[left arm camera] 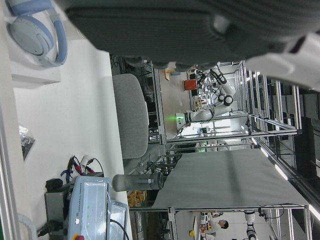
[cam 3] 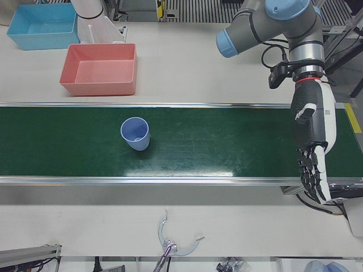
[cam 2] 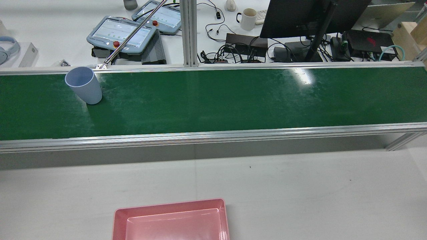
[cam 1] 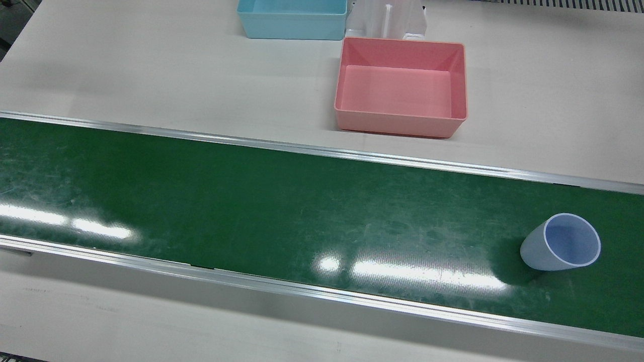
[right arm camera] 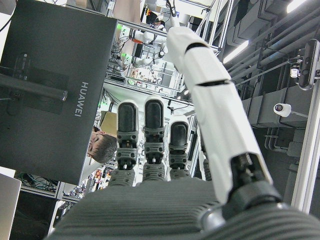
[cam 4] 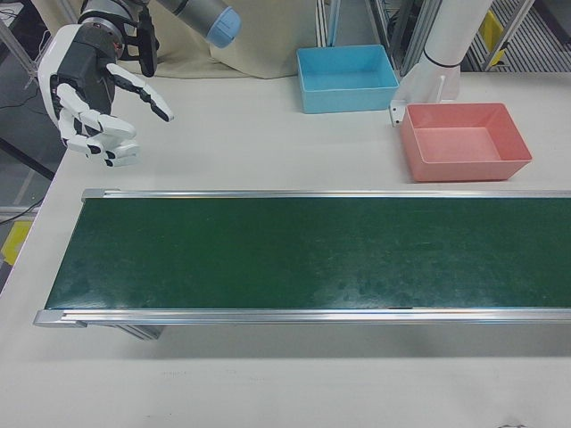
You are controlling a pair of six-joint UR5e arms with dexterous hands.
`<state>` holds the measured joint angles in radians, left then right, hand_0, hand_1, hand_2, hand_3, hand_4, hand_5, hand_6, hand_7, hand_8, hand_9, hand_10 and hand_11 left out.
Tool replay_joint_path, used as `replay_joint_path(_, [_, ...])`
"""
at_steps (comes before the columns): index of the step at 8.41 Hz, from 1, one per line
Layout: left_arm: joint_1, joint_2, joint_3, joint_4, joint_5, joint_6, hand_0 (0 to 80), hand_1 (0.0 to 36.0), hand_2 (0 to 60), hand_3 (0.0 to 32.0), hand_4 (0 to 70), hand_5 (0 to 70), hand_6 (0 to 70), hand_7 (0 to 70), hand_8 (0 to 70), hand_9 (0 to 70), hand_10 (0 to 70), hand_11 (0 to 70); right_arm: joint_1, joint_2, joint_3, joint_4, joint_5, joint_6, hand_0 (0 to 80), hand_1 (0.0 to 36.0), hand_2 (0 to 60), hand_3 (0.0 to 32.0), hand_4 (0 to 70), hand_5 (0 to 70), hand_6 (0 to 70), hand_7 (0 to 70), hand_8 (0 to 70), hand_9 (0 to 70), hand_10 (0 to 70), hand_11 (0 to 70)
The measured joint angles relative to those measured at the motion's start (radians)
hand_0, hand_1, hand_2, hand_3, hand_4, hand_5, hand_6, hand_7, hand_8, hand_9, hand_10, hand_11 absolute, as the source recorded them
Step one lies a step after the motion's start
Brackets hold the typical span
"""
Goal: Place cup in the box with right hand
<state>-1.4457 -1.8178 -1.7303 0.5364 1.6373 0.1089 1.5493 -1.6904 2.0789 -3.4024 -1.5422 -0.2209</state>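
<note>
Heads up, your cup (cam 3: 135, 134) stands upright way down the belt (cam 3: 227, 141) but well short of the left hand (cam 3: 311, 148), while your right hand (cam 4: 89, 98) hangs empty, fingers spread, at the opposite end.

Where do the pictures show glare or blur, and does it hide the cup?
Front view: bright lamp glare streaks lie on the green belt, beside the cup but not over it. Rear view: one small glare patch sits far from the cup. Left hand view: the left hand is a dark, unfocused mass along the top.

Bright, even overhead light throws white glare streaks on the green belt (cam 1: 251, 201); not all views are sharp.
</note>
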Motion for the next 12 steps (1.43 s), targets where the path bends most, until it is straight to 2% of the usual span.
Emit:
replay_joint_path(6, [-0.001, 0.0, 0.0, 0.0, 0.001, 0.0, 0.0, 0.0, 0.0, 0.0, 0.0, 0.0, 0.0, 0.0, 0.0, 0.0, 0.0, 0.0, 0.0, 0.0, 0.0, 0.0, 0.001, 0.0, 80.0, 36.0, 16.3, 0.0, 14.2, 19.7, 18.7, 64.8, 36.5, 46.1, 28.1, 44.0])
replay_joint_path(12, [-0.001, 0.0, 0.0, -0.001, 0.0, 0.0, 0.0, 0.0, 0.0, 0.0, 0.0, 0.0, 0.0, 0.0, 0.0, 0.0, 0.0, 0.0, 0.0, 0.0, 0.0, 0.0, 0.001, 0.001, 80.0, 36.0, 16.0, 0.0, 13.3, 19.6, 18.3, 63.3, 36.2, 45.5, 27.6, 43.3])
